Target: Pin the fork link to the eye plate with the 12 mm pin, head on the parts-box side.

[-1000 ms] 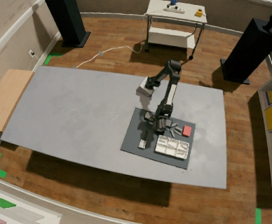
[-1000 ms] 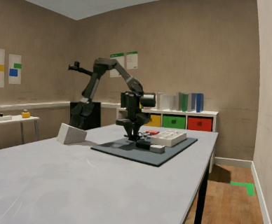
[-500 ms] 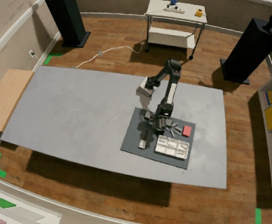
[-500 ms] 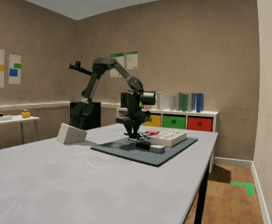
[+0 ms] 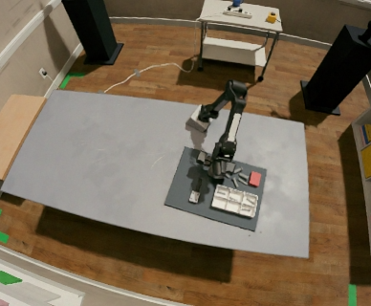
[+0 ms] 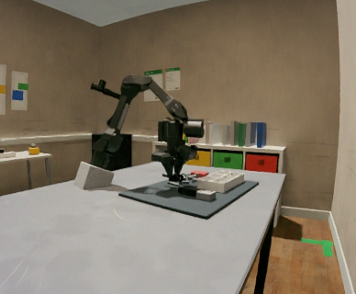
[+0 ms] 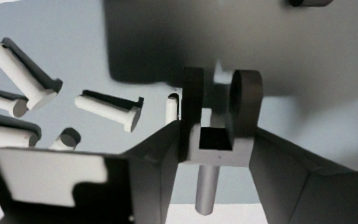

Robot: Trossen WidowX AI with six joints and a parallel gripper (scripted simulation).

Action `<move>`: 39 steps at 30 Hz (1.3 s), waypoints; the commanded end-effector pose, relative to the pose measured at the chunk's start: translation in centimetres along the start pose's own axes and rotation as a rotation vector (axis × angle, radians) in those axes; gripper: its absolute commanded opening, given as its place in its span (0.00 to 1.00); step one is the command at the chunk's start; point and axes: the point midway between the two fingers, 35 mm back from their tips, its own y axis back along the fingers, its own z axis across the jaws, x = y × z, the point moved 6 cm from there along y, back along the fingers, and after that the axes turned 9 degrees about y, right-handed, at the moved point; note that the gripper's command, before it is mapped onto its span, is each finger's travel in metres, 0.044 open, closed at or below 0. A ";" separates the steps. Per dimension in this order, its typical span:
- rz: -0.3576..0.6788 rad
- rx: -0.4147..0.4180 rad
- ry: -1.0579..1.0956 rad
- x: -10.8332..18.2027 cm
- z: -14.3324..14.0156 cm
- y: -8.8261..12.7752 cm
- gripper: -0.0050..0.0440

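Currently the gripper [image 7: 215, 150] is closed on the fork link [image 7: 219, 117], a small grey metal piece with two rounded cheeks and a square base. In the wrist view the fingers press the flat outer faces of that base from both sides, so the link sits squarely between them; its two cheeks stick out past the fingertips, with the slot between them free. A short round shank points down from the base, away from the camera. The piece looks rigid and compact, probably light for this arm; its smooth faces could slip, so a hold on the flat sides of the base seems the sound one. From above, the gripper hangs over the dark mat [image 5: 183, 191], at its middle, just beside a scatter of loose pins [image 7: 110, 110] lying on their sides. The white parts box [image 5: 235, 201] stands near the mat's front edge, and a red block [image 5: 254, 179] lies to one side. Which small block on the mat is the eye plate cannot be told.
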 end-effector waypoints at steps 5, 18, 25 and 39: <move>-0.056 -0.015 0.016 -0.6 0.5 1.5 0.00; -0.056 -0.015 0.016 -0.6 0.5 1.5 0.00; -0.056 -0.015 0.016 -0.6 0.5 1.5 0.00; -0.057 -0.013 0.093 -5.1 -5.6 1.2 0.00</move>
